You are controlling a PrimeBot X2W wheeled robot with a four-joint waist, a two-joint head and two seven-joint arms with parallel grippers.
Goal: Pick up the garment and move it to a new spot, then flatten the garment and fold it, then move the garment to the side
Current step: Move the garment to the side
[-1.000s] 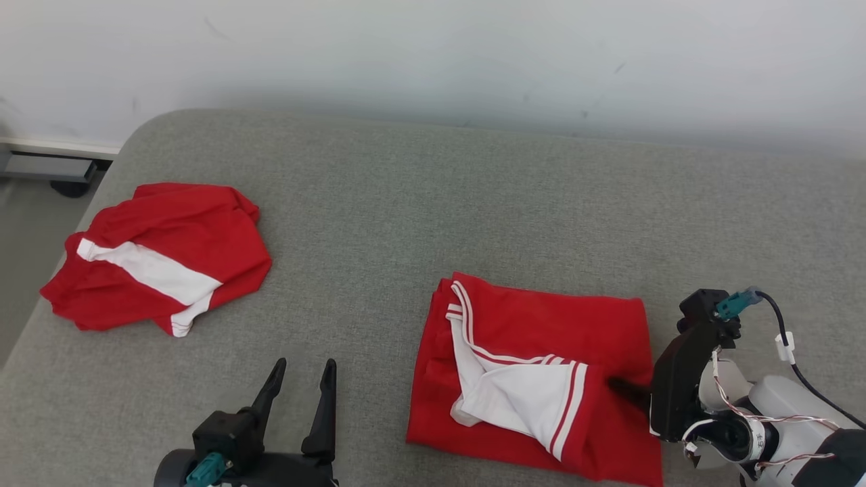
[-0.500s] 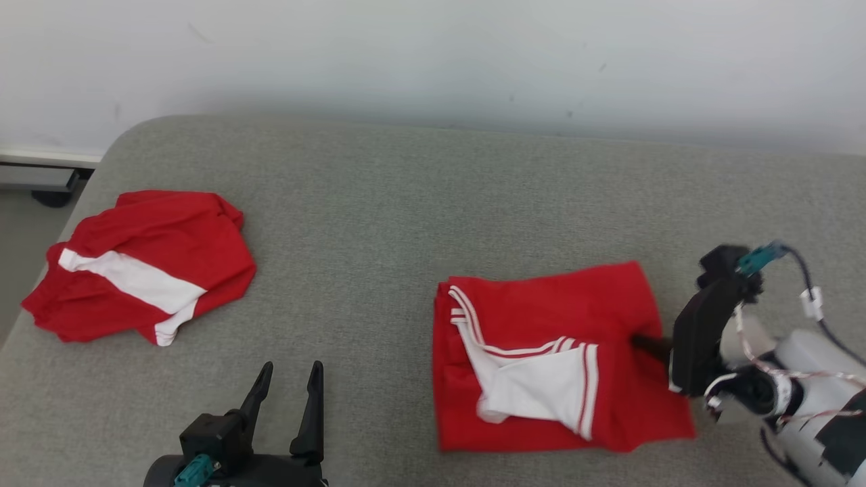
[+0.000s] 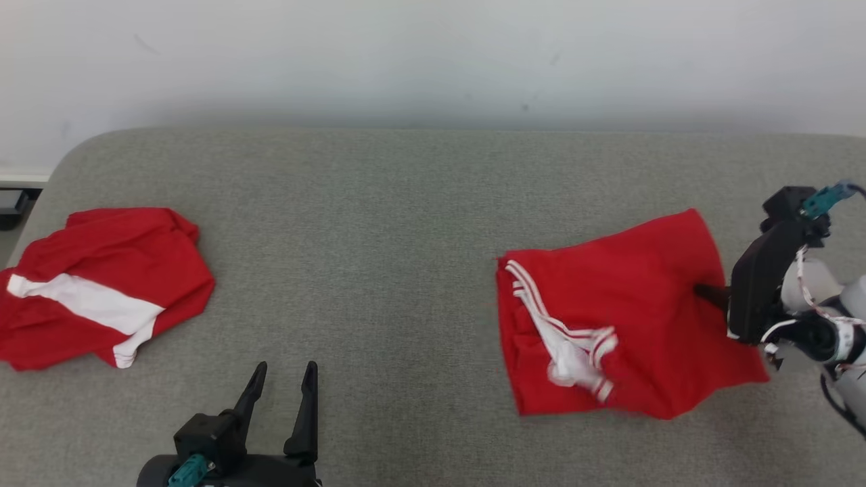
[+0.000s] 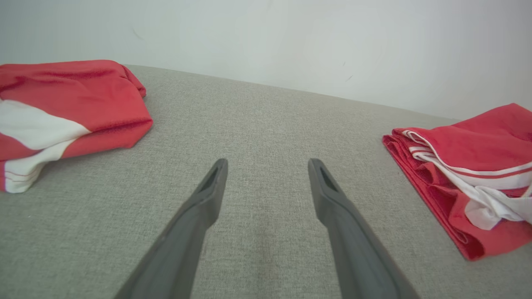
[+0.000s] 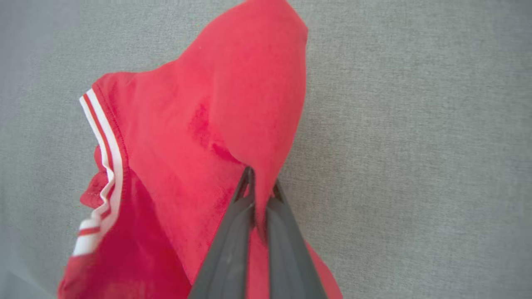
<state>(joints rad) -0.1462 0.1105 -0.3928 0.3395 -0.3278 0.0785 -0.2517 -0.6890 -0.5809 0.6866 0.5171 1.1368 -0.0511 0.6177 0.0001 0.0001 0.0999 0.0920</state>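
The folded garment [image 3: 629,318] is lying toward 4 o'clock on the grey cushion [image 3: 406,223] in the head view. It is a red jersey bundle with white, red-striped trim bunching at its 8 o'clock corner, where the picture is blurring. Its 3 o'clock edge is rising into a soft peak, while the 9 o'clock side seems to be resting on the cushion.

The right gripper [image 5: 261,185] is pinching that edge, its two dark fingers closed tight on a ridge of red cloth.

The fabric is looking thin, light and limp, so it is likely sagging from any single hold, and the stacked layers may be sliding apart and the fold opening. A grip taking all layers at the folded edge, as here, is probably the safest place. A second hold at the far corner would be keeping it flatter.

The cushion's coarse weave is probably giving some drag under the cloth.

The left gripper [image 3: 285,368] is sitting at 7 o'clock with its fingers spread and nothing between them. At 9 o'clock a second red and white garment [image 3: 101,284] is lying crumpled, well apart. A plain white wall [image 3: 406,54] is running along 12 o'clock.
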